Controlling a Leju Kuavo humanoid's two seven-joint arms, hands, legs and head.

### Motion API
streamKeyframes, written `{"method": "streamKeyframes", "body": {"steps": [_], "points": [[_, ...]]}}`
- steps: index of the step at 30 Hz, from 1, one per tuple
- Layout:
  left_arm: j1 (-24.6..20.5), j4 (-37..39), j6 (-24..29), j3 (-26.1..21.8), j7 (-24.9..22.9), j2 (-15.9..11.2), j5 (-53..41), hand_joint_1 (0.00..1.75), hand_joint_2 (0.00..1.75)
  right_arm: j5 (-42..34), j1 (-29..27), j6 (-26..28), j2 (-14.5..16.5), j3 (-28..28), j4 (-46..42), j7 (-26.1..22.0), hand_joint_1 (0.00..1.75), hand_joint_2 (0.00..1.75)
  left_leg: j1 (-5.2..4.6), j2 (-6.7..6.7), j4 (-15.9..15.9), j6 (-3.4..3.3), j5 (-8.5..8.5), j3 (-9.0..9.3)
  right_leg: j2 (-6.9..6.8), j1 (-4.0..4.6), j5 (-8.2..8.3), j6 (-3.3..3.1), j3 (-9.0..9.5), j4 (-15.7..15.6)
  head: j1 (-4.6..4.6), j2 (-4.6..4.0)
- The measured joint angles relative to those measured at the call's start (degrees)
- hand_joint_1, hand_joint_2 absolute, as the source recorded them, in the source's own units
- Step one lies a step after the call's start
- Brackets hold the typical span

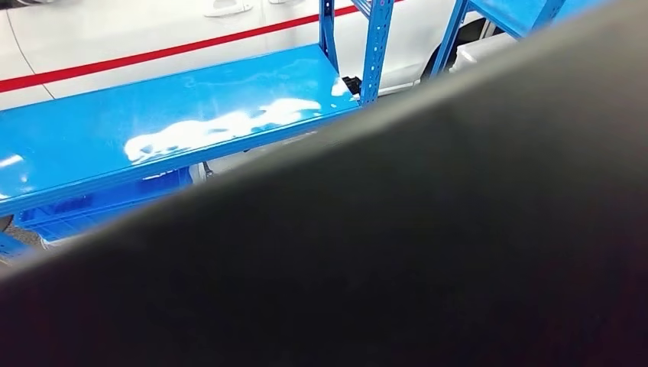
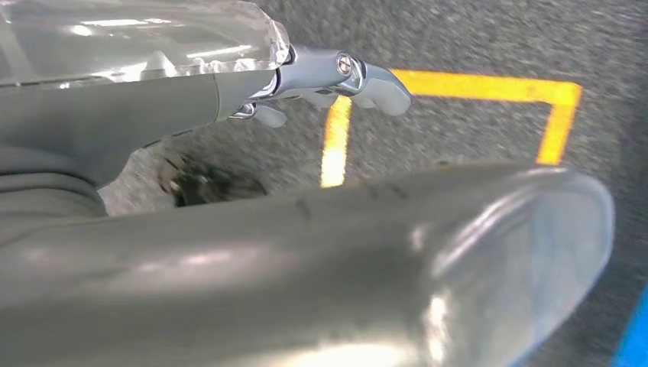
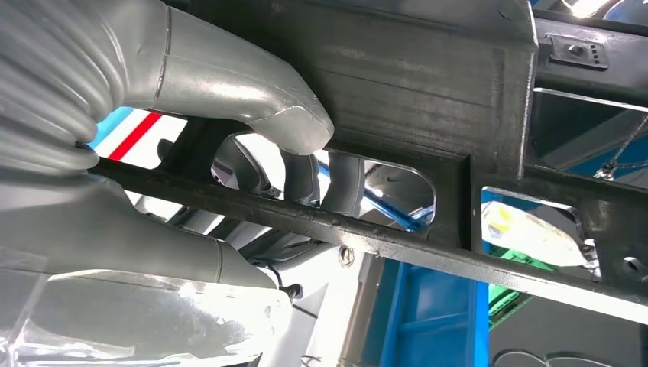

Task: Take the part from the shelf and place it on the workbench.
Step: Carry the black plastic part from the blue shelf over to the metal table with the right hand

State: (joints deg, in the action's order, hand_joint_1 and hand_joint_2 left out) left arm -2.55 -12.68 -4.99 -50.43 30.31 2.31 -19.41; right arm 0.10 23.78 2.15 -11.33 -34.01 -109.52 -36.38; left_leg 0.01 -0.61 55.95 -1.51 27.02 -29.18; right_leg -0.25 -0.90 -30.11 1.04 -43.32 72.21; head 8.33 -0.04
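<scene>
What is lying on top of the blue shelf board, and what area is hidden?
The visible part of the blue shelf board carries nothing, only light reflections. The black part, held by the right hand, covers the area below and in front of the board, so that area is unknown.

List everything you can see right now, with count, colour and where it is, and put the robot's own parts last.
part: one, black, with cut-out openings, held in the right hand; its dark blurred bulk fills the lower right of the head view
shelves: two, blue, glossy, with blue uprights, one ahead of the robot and one at the upper right
car body: one, white with a red stripe, behind the shelves
floor marking: one, yellow, on the grey floor below the left hand
right hand: one, grey, grips the part
left hand: one, grey, holds nothing, above the floor
</scene>
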Motion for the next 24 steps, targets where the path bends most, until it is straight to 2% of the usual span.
{"method": "streamKeyframes", "body": {"steps": [1, 2, 3, 5, 6, 7, 10, 11, 13, 15, 16, 17, 18, 19, 21, 22, 23, 24], "points": [[0.0, 0.0, 0.2, -0.1, -0.6, 0.0, 0.0, 0.0, 0.0, -0.2, 0.0, 0.1, -0.1, 0.0, 0.1, 0.0, 1.73, 1.75, -0.06, -0.02, 0.1, 0.01, -0.31, -0.59, 0.0, -0.01, -0.91, 0.09, -0.28, 2.0, 0.02, 0.0], [0.0, 0.0, 0.5, -0.2, -1.3, -0.1, 0.0, 0.0, 0.0, -0.3, 0.0, 0.1, -0.1, 0.0, 0.2, 0.0, 1.73, 1.75, -0.09, -0.02, 0.4, 0.07, -0.53, -1.13, -0.01, -0.01, -0.77, 0.12, 0.52, 2.0, 0.03, 0.0], [0.0, 0.0, 0.8, -0.3, -2.1, -0.1, 0.0, 0.0, 0.0, -0.5, 0.0, 0.2, -0.1, 0.0, 0.3, 0.0, 1.73, 1.75, -0.1, -0.01, 0.7, 0.14, -0.68, -1.59, -0.01, -0.01, 0.21, 0.07, 2.42, -0.1, 0.02, 0.0], [0.0, 0.0, 1.8, -0.6, -4.3, -0.1, 0.0, 0.0, 0.0, -0.7, 0.1, 0.3, -0.2, -0.1, 0.4, -0.1, 1.73, 1.75, -0.2, 0.01, 1.4, 0.41, -0.71, -2.36, -0.04, 0.15, 2.41, -0.37, 7.53, -7.4, 0.01, 0.0], [0.0, 0.0, 2.5, -0.7, -5.7, -0.1, 0.0, 0.0, 0.0, -0.8, 0.2, 0.2, -0.2, -0.1, 0.4, -0.1, 1.73, 1.75, -0.28, 0.01, 1.9, 0.62, -0.69, -2.73, -0.04, 0.28, 2.91, -0.68, 9.25, -10.2, 0.04, 0.0], [0.0, 0.0, 3.1, -0.9, -6.9, -0.1, 0.0, 0.0, 0.0, -0.8, 0.3, 0.2, -0.2, -0.1, 0.5, -0.1, 1.73, 1.75, -0.32, 0.0, 2.2, 0.9, -0.7, -3.07, -0.02, 0.42, 2.98, -1.0, 10.07, -11.8, 0.09, 0.0], [0.0, 0.0, 5.0, -1.3, -10.5, -0.4, -0.7, 0.0, 0.0, -0.9, 0.3, 0.0, -0.2, -0.1, 0.8, -0.2, 1.73, 1.75, -0.27, 0.02, 2.4, 1.79, -0.83, -3.57, 0.03, 0.44, 3.11, -1.89, 9.92, -12.6, 0.09, -0.01], [0.0, 0.0, 5.6, -1.4, -12.1, -0.5, -1.2, 0.0, 0.0, -0.9, 0.3, -0.1, -0.2, -0.1, 0.8, -0.2, 1.73, 1.75, -0.23, 0.09, 2.9, 2.11, -0.39, -3.78, -0.01, 0.32, 3.29, -2.22, 9.99, -12.9, 0.07, -0.01], [0.1, 0.0, 7.0, -1.4, -15.1, -0.8, -2.1, 0.0, 0.0, -1.1, 0.3, -0.6, -0.2, -0.1, 0.9, -0.6, 1.73, 1.75, 0.04, 0.23, 7.1, 2.73, 2.35, -5.62, -0.02, 0.13, 3.58, -2.72, 10.11, -13.3, 0.14, -0.01], [0.4, 0.0, 8.7, -1.4, -17.7, -1.1, -2.9, 0.0, 0.0, -1.8, -0.1, -1.7, -0.4, -0.1, 1.3, -1.3, 1.73, 1.75, 0.35, 0.25, 14.6, 3.23, 5.81, -8.92, 0.24, 0.15, 3.65, -2.88, 10.0, -13.3, 0.21, 0.0], [0.6, 0.0, 9.5, -1.4, -18.4, -1.2, -3.1, 0.0, 0.0, -2.3, -0.4, -2.2, -0.5, -0.1, 1.6, -1.7, 1.73, 1.75, 0.5, 0.25, 17.1, 3.41, 6.41, -10.01, 0.49, 0.14, 3.68, -2.88, 9.97, -13.3, 0.21, -0.01], [0.9, 0.0, 10.2, -1.5, -18.8, -1.3, -3.2, 0.0, 0.0, -2.8, -0.7, -2.8, -0.7, -0.1, 2.0, -2.2, 1.73, 1.75, 0.64, 0.26, 17.8, 3.54, 6.01, -10.28, 0.83, 0.1, 3.7, -2.87, 9.96, -13.2, 0.22, -0.01], [1.1, 0.0, 10.6, -1.6, -19.0, -1.5, -3.2, 0.0, 0.0, -3.2, -0.9, -3.2, -0.8, -0.1, 2.4, -2.6, 1.73, 1.75, 0.8, 0.35, 16.1, 3.62, 4.51, -9.39, 1.28, 0.05, 3.73, -2.82, 9.99, -13.2, 0.21, -0.01], [1.3, 0.0, 10.8, -1.8, -18.9, -1.7, -3.1, 0.0, 0.0, -3.5, -1.0, -3.6, -1.0, -0.1, 2.7, -2.9, 1.73, 1.75, 0.99, 0.76, 12.5, 3.65, 2.39, -7.64, 1.76, -0.02, 3.76, -2.73, 10.03, -13.2, 0.2, -0.02], [1.5, 0.0, 11.1, -2.2, -18.8, -1.9, -3.1, 0.0, 0.0, -3.8, -1.0, -4.2, -1.1, 0.0, 3.3, -3.3, 1.73, 1.75, 1.3, 2.79, 5.2, 3.53, -0.29, -4.05, 2.75, -0.07, 3.9, -2.27, 9.86, -13.0, 0.17, -0.01], [1.6, -0.1, 11.3, -2.3, -18.8, -2.0, -3.2, 0.0, 0.0, -3.8, -1.0, -4.4, -1.1, 0.0, 3.5, -3.3, 1.73, 1.75, 1.32, 3.57, 3.2, 3.39, -0.67, -3.1, 3.21, -0.11, 4.06, -1.9, 9.6, -13.0, 0.15, -0.01], [1.7, -0.1, 11.6, -2.5, -18.9, -2.0, -3.2, 0.0, 0.0, -3.8, -1.1, -4.5, -1.1, 0.1, 3.8, -3.2, 1.73, 1.75, 1.24, 3.93, 2.4, 3.19, -0.47, -2.8, 3.69, -0.19, 4.28, -1.47, 9.3, -13.0, 0.12, 0.0], [1.7, -0.1, 11.9, -2.7, -18.9, -2.1, -3.3, 0.0, 0.0, -3.8, -1.1, -4.6, -1.1, 0.1, 4.0, -3.1, 1.73, 1.75, 1.08, 3.53, 2.1, 2.92, -0.52, -2.77, 4.19, -0.27, 4.52, -1.04, 9.05, -13.1, 0.09, 0.0]]}}
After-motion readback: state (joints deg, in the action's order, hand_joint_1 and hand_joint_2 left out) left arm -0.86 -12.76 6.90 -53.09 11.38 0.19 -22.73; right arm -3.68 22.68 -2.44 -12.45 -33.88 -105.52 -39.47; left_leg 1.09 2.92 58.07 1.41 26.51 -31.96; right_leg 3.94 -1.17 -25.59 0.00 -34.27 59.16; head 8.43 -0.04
